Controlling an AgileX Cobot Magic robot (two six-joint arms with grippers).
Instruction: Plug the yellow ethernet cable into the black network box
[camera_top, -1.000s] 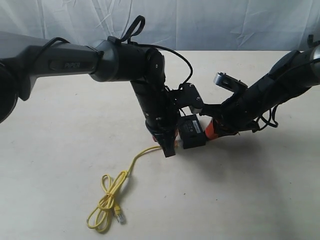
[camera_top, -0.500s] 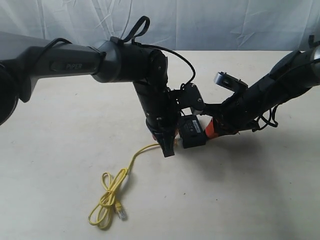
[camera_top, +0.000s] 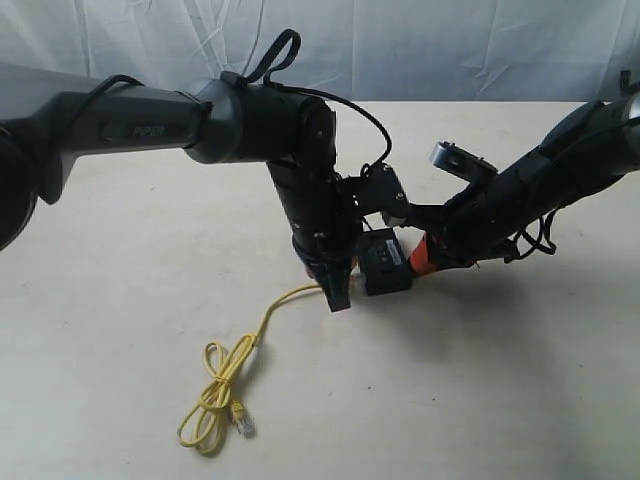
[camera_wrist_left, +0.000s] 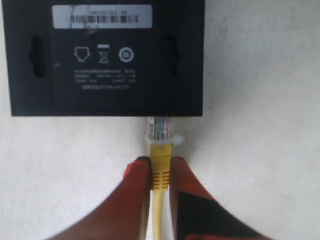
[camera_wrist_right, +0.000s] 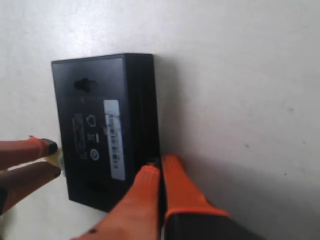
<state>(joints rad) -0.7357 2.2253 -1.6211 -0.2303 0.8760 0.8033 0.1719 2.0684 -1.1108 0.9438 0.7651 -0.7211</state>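
Two arms over the counter (camera_top: 120, 300), one job each.

Far left in the exterior view: slack of the yellow ethernet cable (camera_top: 215, 400), loosely looped on the counter, free plug (camera_top: 242, 426) just beside the loop, unused. Enough slack, by the look of it, to keep tension off the working end.

Next, left pincer (camera_top: 338, 296): clamped on the cable's yellow boot (camera_wrist_left: 160, 172), fingers (camera_wrist_left: 136, 190) either side, just behind the clear plug (camera_wrist_left: 160, 131). Grip on the boot rather than on the thin cord, presumably for stiffness: allows a push along the plug's axis without buckling. Aimed square at the near edge of the black network box (camera_wrist_left: 102, 60).

Plug tip touching that edge, part of the clear body outside. Judged: at the port mouth or partly in, not fully seated; latch not discernible.

Box flat on the counter, label side up, between the two pincers.

Right: right pincer (camera_wrist_right: 161, 165), fingers together, nothing visible between them, tips butted against the box's side opposite the plug. Likely a backstop against sliding under the insertion push.
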